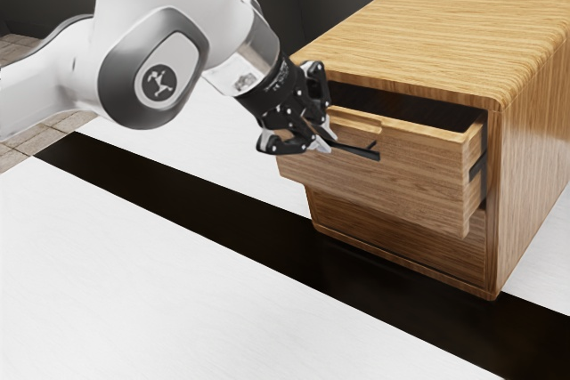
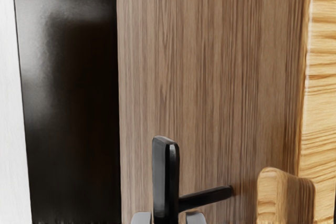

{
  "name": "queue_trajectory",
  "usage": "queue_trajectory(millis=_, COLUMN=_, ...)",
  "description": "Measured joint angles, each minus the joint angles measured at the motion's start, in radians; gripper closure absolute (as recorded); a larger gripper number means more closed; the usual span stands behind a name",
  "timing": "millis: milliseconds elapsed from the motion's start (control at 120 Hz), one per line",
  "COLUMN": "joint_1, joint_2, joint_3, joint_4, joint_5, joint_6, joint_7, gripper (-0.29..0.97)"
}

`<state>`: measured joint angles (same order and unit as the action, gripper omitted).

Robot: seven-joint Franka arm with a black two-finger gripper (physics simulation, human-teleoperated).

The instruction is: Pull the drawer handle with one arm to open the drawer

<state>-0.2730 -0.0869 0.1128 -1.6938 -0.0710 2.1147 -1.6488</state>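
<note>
Table: white top crossed by a glossy black band that runs below the hand and under the cabinet's front.

Cabinet: light wood, two drawers stacked, standing just beyond the hand. The lower drawer, below the hand, sits flush and shut.

Franka arm: white, reaching to the cabinet front with the wrist angled down toward the upper drawer.

Upper drawer: directly ahead of the hand and partly out of the cabinet. A dark gap shows above its front panel and its side wall is exposed. Not fully open.

Gripper: black, pressed up against the drawer front at handle height.

Drawer handle: thin black bar held off the panel by a short post, lying between the fingers. In the wrist view the grey fingertips sit on either side of the bar and against it, so I read the hand as clamped on the handle.

Step in hand, judged: mid-pull, grip made, drawer part of the way along its travel.

Next move calls for a straight draw away from the cabinet along the drawer's slide, with the clamp kept firm. The bar is slim, so any sideways or downward drift could let it slip out or bind the drawer.
</note>
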Motion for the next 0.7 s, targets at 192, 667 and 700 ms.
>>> queue_trajectory(millis=192, joint_1=-0.039, joint_2=-0.008, joint_3=0.0, joint_4=0.0, joint_5=-0.001, joint_6=0.005, joint_7=0.0, gripper=0.72)
queue_trajectory(millis=667, joint_1=-0.051, joint_2=-0.081, joint_3=0.002, joint_4=-0.087, joint_5=-0.002, joint_6=-0.002, joint_7=-0.002, gripper=0.72)
queue_trajectory(millis=700, joint_1=-0.05, joint_2=-0.093, joint_3=0.002, joint_4=-0.1, joint_5=-0.002, joint_6=-0.003, joint_7=-0.002, gripper=0.72)
